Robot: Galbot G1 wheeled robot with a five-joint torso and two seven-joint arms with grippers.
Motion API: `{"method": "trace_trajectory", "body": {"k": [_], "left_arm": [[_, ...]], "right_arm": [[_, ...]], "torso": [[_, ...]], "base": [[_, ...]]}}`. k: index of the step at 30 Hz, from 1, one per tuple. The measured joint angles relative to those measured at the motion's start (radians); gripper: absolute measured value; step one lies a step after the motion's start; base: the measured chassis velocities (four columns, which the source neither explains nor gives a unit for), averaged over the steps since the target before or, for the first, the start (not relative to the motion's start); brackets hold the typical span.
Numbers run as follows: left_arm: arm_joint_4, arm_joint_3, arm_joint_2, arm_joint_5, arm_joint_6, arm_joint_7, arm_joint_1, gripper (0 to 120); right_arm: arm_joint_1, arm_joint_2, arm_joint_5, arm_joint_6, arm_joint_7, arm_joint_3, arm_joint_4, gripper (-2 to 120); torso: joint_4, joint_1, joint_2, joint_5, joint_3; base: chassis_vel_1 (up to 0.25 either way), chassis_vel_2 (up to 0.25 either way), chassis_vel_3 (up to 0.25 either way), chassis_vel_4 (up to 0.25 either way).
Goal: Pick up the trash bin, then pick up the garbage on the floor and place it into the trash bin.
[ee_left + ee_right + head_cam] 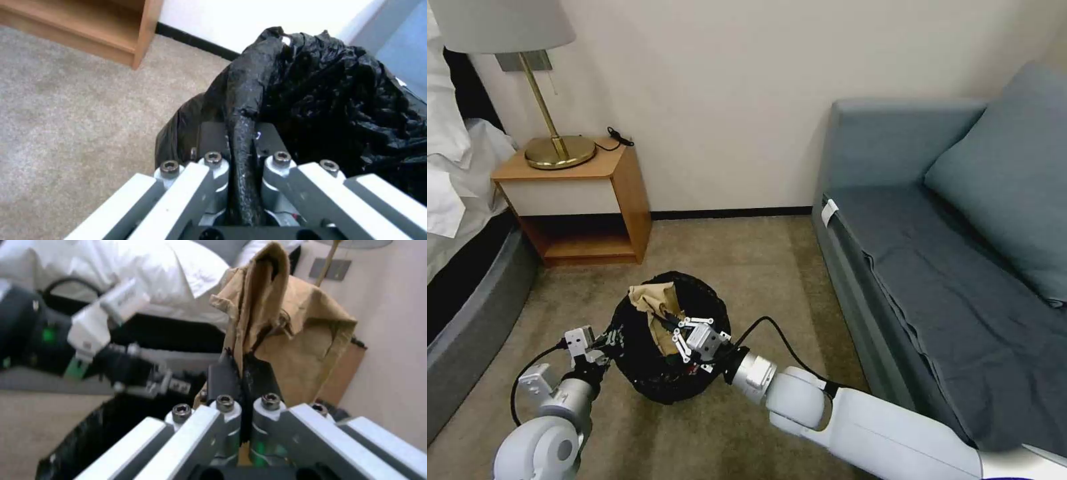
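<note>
The trash bin (657, 380), lined with a crinkly black bag, is in the middle of the carpet in the head view. My left gripper (612, 341) is at its left rim; in the left wrist view it (242, 135) is shut on a fold of the black bag (338, 100). My right gripper (672, 328) is over the bin's opening, shut on crumpled brown paper (650, 300), a piece of the garbage. In the right wrist view the paper (289, 330) stands up from the closed fingers (222, 376), with the bin's bag (98, 430) below.
A wooden nightstand (587, 200) with a brass lamp (559, 152) stands against the wall at the back left. A bed (460, 220) runs along the left, a grey sofa (947, 267) along the right. Bare carpet (740, 260) lies between them.
</note>
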Motion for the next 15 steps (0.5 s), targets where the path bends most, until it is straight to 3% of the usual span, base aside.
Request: {"method": "trace_trajectory", "body": {"k": [4, 8, 15], "left_arm": [[0.002, 0.0, 0.004, -0.001, 0.0, 0.001, -0.001, 4], [0.015, -0.007, 0.013, -0.013, 0.0, 0.003, -0.008, 4], [0.021, -0.016, 0.016, -0.023, -0.003, 0.007, -0.007, 4]], "right_arm": [[-0.005, 0.004, -0.012, -0.001, -0.005, -0.007, -0.027, 0], [-0.004, 0.019, -0.017, -0.013, -0.002, -0.009, -0.051, 19], [0.006, 0.028, -0.02, -0.022, 0.005, -0.015, -0.062, 40]], "torso": [[0.0, 0.0, 0.0, 0.0, 0.0], [0.0, 0.0, 0.0, 0.0, 0.0], [0.0, 0.0, 0.0, 0.0, 0.0]], "base": [[0.0, 0.0, 0.0, 0.0], [0.0, 0.0, 0.0, 0.0], [0.0, 0.0, 0.0, 0.0]]}}
